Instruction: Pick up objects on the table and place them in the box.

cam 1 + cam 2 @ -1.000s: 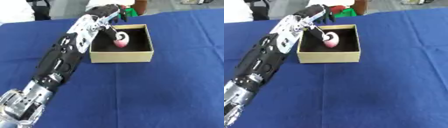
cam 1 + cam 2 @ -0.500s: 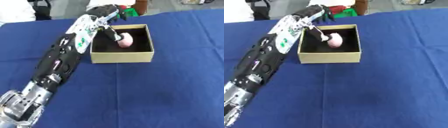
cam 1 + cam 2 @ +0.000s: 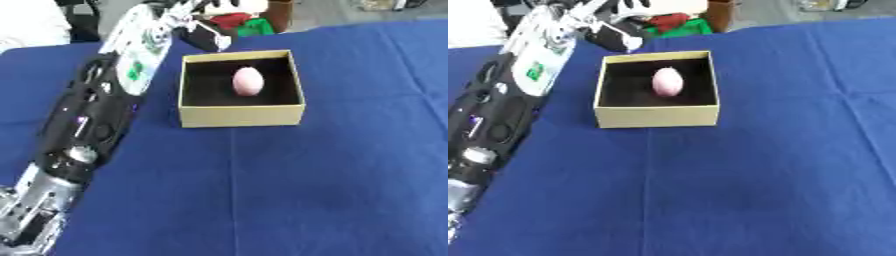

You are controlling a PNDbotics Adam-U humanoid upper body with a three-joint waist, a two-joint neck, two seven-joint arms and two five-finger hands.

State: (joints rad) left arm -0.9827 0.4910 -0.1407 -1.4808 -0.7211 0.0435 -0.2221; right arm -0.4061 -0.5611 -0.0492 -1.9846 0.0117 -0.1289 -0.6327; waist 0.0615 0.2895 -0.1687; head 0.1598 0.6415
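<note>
A pink ball (image 3: 248,81) lies alone on the black floor of a tan cardboard box (image 3: 241,115) at the far middle of the blue table. My left arm stretches from the lower left corner up the left side. Its hand (image 3: 203,36) hovers just beyond the box's far left corner, outside the rim, open with relaxed dark fingers holding nothing. The right hand shows in neither view.
A blue cloth (image 3: 332,180) covers the table, with a crease running from the box toward me. Red and green items (image 3: 238,22) sit past the far edge behind the box. My left forearm (image 3: 105,105) lies along the table's left side.
My left hand has let go of the pink object and drawn back up and left out of the box. The object now rests on the box floor.
</note>
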